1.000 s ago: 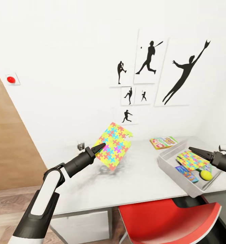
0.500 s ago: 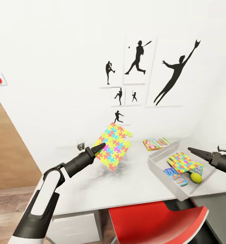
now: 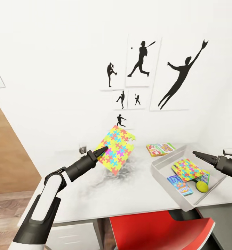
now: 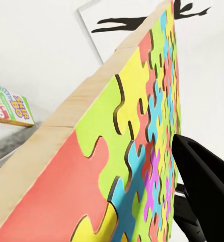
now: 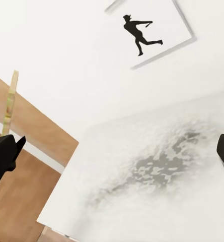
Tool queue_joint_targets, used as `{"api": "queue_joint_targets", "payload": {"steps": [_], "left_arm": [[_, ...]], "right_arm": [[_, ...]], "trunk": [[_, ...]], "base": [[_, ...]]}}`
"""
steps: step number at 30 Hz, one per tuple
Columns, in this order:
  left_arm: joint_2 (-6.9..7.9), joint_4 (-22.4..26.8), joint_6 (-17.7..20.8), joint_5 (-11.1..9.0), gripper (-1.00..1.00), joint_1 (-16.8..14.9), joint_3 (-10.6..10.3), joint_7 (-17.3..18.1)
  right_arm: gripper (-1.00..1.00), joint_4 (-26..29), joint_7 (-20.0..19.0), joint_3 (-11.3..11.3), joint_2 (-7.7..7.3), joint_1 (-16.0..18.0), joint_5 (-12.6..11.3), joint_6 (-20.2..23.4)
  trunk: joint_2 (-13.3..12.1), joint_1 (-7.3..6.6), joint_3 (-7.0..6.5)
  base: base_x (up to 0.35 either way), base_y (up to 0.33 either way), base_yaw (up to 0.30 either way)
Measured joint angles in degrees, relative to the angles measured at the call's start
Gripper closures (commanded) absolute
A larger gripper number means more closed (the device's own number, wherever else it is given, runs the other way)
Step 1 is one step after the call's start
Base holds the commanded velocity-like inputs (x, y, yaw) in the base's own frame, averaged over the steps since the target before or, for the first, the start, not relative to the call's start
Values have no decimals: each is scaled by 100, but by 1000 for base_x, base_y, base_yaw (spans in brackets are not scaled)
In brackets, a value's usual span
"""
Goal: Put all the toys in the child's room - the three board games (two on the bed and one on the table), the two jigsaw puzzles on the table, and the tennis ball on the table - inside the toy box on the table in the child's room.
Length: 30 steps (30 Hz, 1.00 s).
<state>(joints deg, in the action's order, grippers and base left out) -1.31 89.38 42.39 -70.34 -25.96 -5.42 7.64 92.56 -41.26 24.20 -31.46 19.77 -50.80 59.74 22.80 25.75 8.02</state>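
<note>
**Left Gripper Holding Puzzle Sheet Above Table**

Nearest the camera, a red chair seat (image 3: pixel 161 229) stood at the front edge of the pale grey-white table (image 3: pixel 129 194).

The left gripper (image 3: pixel 102 150) was clenched on the edge of a thin multicoloured jigsaw puzzle sheet (image 3: pixel 116 149), held tilted in the air above the table top. In the left wrist view, one black finger (image 4: pixel 205 186) lay flat against the sheet's printed face (image 4: pixel 137 166).

The right gripper (image 3: pixel 199 155) hovered over the light grey rectangular toy box (image 3: pixel 164 175), touching nothing; its dark fingers stood wide apart, with a broad gap between the jaws.

Inside the toy box lay a second multicoloured jigsaw puzzle sheet (image 3: pixel 187 170), a blue board game box (image 3: pixel 180 185) and a small yellow-green tennis ball (image 3: pixel 201 187).

Farther back, a green-and-red board game box (image 3: pixel 160 148) rested on the table, just beside the toy box. Black baseball-player silhouette pictures (image 3: pixel 180 78) hung on the white wall behind.
</note>
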Motion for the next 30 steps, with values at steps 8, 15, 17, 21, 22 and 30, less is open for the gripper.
{"api": "queue_joint_targets", "payload": {"steps": [8,15,17,21,22,30], "left_arm": [[1,45,-1,-1,100,0,11,7],[2,70,-1,2,100,3,8,6],[2,74,-1,2,100,6,5,8],[2,76,-27,4,100,8,3,10],[2,76,-27,5,100,8,3,10],[-1,79,-108,0,100,23,7,10]], "right_arm": [[-100,1,0,0,-3,-5,0,1],[-100,1,-2,-1,-1,-4,-1,1],[-100,1,-1,-1,-2,-5,0,1],[-100,2,3,0,-4,-6,1,1],[-100,2,3,0,-4,-6,1,1],[-100,0,-2,0,-2,-6,0,0]], "trunk": [[-1,0,0],[-1,0,0],[-1,0,0],[-1,0,0],[-1,0,0],[0,0,-10]], "base": [[3,-136,2],[1,-248,0],[0,-269,0],[0,-272,0],[0,-274,0],[0,-73,0]]}}
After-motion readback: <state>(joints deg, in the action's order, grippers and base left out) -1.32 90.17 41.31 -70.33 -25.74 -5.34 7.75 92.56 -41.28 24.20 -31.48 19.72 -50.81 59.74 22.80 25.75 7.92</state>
